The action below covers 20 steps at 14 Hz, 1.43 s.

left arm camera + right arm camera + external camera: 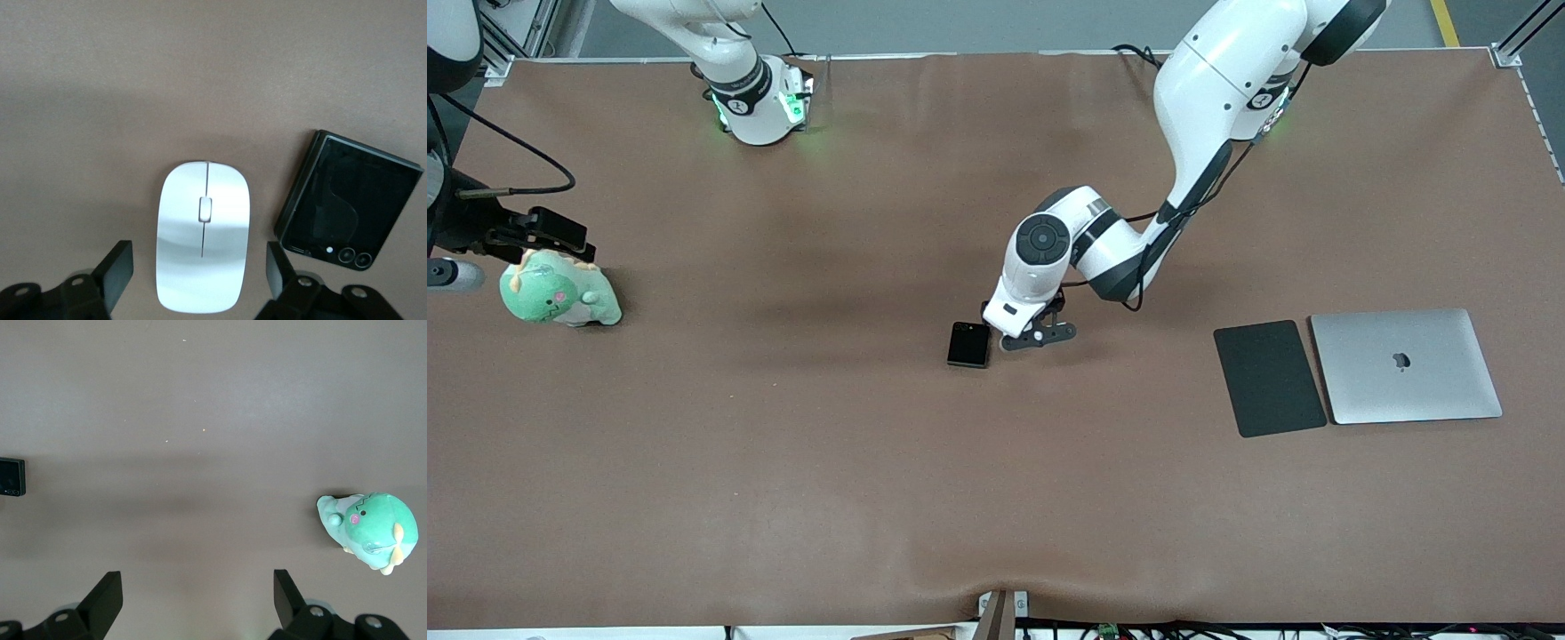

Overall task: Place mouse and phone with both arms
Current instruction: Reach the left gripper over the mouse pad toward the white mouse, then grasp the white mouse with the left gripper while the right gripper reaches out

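Left gripper open astride mouse, phone beside, right gripper waiting open.

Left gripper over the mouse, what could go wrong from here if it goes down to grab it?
The phone lies close beside the mouse, so one finger of the open left gripper could clip or push it while descending. The mouse looks glossy and rounded, so it may squirt out as the fingers close. The right gripper waits open near the green plush toy, posing no evident risk.
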Motion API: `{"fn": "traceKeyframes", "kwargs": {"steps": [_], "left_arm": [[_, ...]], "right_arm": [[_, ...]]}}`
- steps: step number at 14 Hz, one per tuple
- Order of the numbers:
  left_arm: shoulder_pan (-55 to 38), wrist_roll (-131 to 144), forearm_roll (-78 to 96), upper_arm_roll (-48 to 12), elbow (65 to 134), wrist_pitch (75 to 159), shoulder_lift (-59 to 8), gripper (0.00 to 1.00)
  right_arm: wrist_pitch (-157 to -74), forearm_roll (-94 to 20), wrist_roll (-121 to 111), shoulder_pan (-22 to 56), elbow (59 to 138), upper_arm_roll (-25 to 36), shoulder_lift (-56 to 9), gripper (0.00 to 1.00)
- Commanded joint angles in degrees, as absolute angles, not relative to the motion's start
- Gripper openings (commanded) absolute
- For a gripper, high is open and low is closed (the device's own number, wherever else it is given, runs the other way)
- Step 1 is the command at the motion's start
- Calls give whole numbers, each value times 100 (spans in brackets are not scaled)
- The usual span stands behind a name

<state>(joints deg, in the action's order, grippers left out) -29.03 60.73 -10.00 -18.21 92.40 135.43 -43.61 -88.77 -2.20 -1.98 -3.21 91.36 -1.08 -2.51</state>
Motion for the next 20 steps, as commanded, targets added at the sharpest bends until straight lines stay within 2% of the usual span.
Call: {"fn": "traceKeyframes", "kwargs": {"steps": [1,7,12,16,20], "left_arm": [[-3023,6267,-1195,-1732,9070,13745,-4535,85],[-3032,6258,-1195,-1723,9070,13931,-4684,78],[-3023,6258,-1353,-1723,9070,13939,-4685,69],[-3015,6240,-1362,-1723,9070,13939,-4685,54],[-2971,6231,-1388,-1723,9070,13887,-4623,51]], "right_arm": [[-8860,-255,-272,-325,9132,-132,-351,100],[-8859,-281,-229,95,9167,-141,-509,100],[-8912,-404,-193,439,9167,-141,-703,100],[-9079,-448,-193,492,9158,-141,-817,100],[-9184,-448,-193,492,9150,-141,-967,100]]}}
